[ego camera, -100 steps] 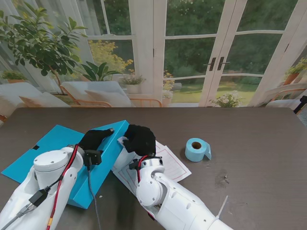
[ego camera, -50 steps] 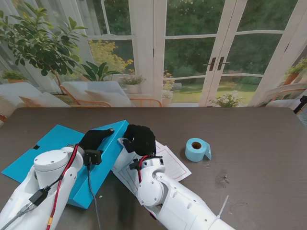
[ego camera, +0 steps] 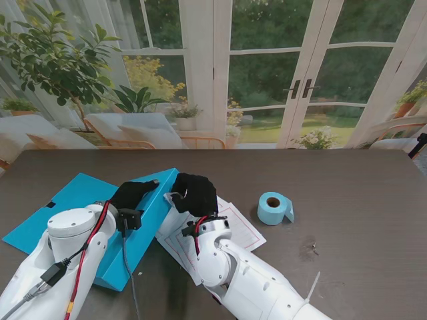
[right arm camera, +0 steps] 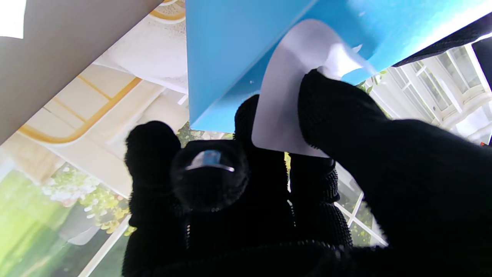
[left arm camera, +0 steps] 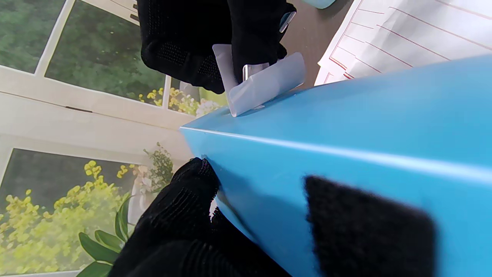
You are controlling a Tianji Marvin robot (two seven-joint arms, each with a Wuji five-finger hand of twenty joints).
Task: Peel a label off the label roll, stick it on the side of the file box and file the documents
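— Blue file box (ego camera: pixel 100 217) tilted, its far end held up off the dark bench (ego camera: pixel 360 193), left of centre. Held at its far edge by the left hand (ego camera: pixel 131 193), black-gloved, fingers closed over the corner.

— White label (right arm camera: pixel 292 96) where?

— Pinched in the right hand (ego camera: pixel 194 193), thumb and fingers closed on it. Partly pressed against the blue side wall of the box, one corner curled away from the surface. Seen from the left wrist too, standing off the box edge (left arm camera: pixel 265 82).

— And the documents (ego camera: pixel 230 230)?

— Lying on the bench just right of the box, red-ruled sheets, partly under the right arm. Not inside the box.

— Label roll (ego camera: pixel 272 209)?

— Upright on the bench, right of the documents, well apart from both hands, a loose tab sticking out at its right side.
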